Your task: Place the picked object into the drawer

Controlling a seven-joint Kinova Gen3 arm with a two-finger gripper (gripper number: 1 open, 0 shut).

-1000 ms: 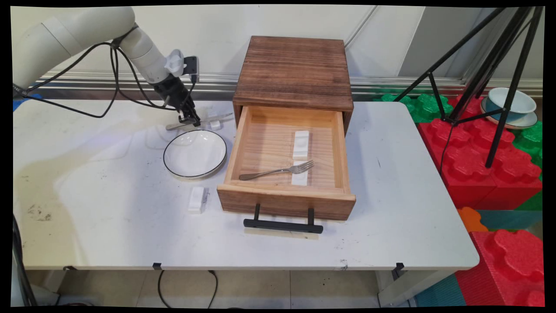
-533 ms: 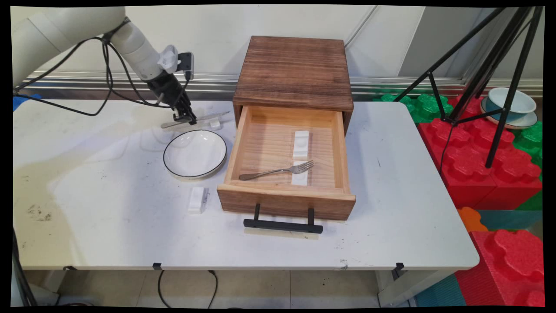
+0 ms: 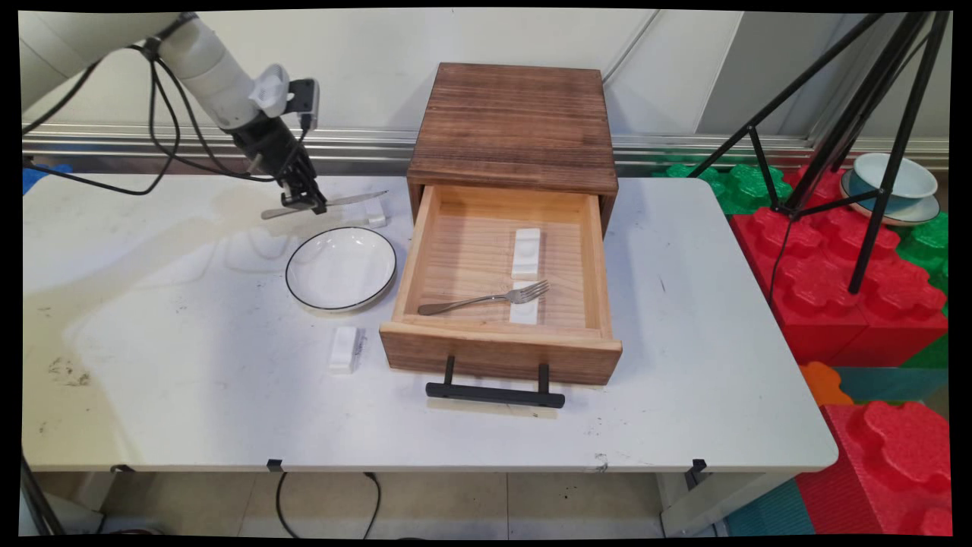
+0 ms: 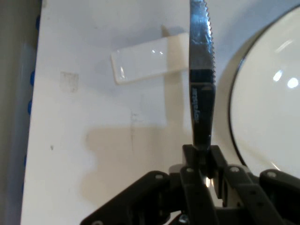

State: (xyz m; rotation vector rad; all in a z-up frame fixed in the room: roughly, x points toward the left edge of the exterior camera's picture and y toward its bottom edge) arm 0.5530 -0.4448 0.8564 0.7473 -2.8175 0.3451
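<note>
My gripper (image 3: 305,203) (image 4: 201,157) is shut on a steel knife (image 3: 334,203) (image 4: 200,84), holding it level just above the table's far left part. Its serrated blade points toward the wooden drawer box (image 3: 516,129). Below the blade lies a small white rest (image 3: 373,213) (image 4: 147,63). A white plate with a dark rim (image 3: 341,268) (image 4: 267,108) sits just in front of the gripper. The box's drawer (image 3: 503,319) is pulled open and holds a fork (image 3: 486,298) lying across one of two white rests (image 3: 526,252).
Another white rest (image 3: 344,349) lies on the table (image 3: 190,395) in front of the plate. The drawer's black handle (image 3: 495,393) juts toward the near edge. A black tripod (image 3: 858,137) and red foam blocks (image 3: 850,289) stand off the right end.
The gripper has risen and drawn back to the left with the knife, lifting it off the white rest where its blade lay a second ago.
</note>
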